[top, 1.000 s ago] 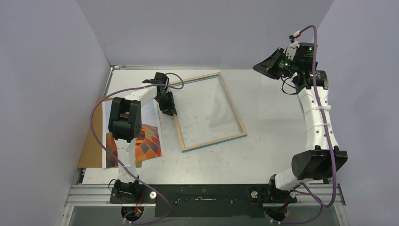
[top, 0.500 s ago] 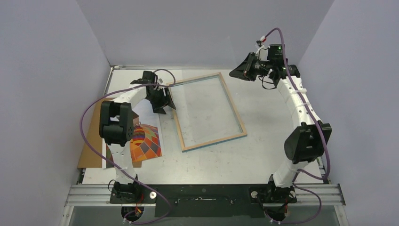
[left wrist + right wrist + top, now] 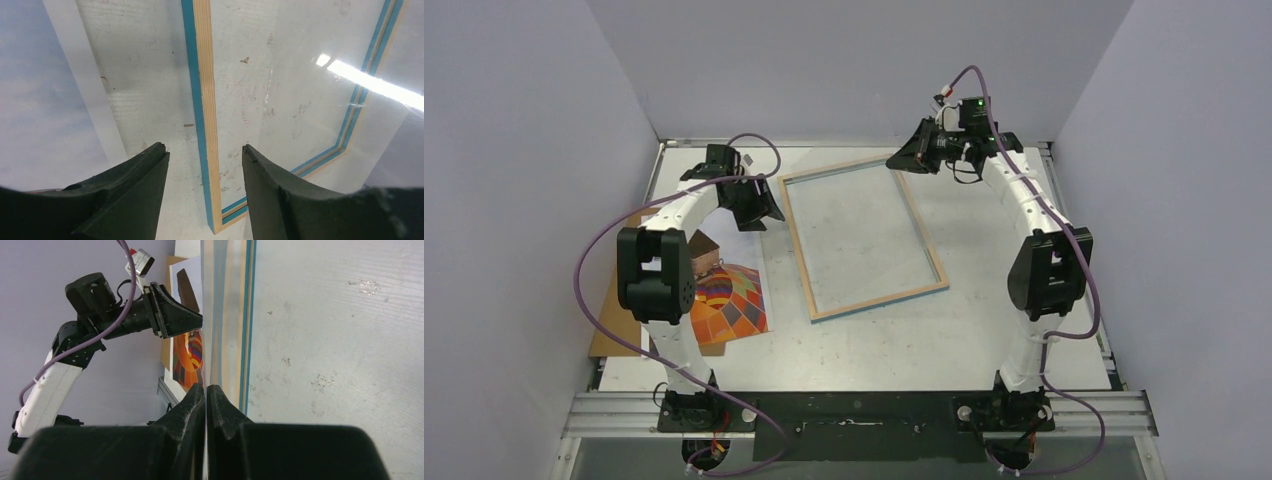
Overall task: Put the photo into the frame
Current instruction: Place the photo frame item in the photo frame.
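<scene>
The frame (image 3: 879, 301) was laid wood side up in the middle of the table (image 3: 904, 345); the photo (image 3: 734, 312) was laid at its left, on a board (image 3: 612, 325); the fingers of the left gripper (image 3: 205, 150) were spread near the frame's left rail; those of the right gripper (image 3: 205, 386) were pinched on the edge of a clear pane (image 3: 215, 300).

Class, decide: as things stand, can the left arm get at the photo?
Probably yes. The left fingers are open and empty, hovering over the frame at its left rail. The photo lies flat right beside them on that arm's side, with nothing visible on it.
</scene>
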Available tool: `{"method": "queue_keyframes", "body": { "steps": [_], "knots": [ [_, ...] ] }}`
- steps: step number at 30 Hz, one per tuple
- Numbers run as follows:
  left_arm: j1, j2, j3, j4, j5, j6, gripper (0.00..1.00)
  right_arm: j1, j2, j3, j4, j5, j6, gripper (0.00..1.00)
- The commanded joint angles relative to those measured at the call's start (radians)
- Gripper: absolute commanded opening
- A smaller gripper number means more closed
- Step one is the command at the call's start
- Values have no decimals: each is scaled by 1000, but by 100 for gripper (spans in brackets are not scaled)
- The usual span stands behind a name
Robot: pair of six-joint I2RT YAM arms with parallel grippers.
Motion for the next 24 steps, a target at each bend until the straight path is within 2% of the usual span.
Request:
{"method": "queue_keyframes", "body": {
  "steps": [1,7,17,24],
  "knots": [
    [10,14,20,30,15,4,53,-3,11,65,109,-80,50,0],
    [14,71,63,10,4,11,44,-11,78,81,77,-88,15,0],
    [16,172,113,45,10,9,42,-7,147,105,126,-41,90,0],
    [16,234,136,85,25,-14,39,-7,181,113,97,-41,100,0]
  ]
}}
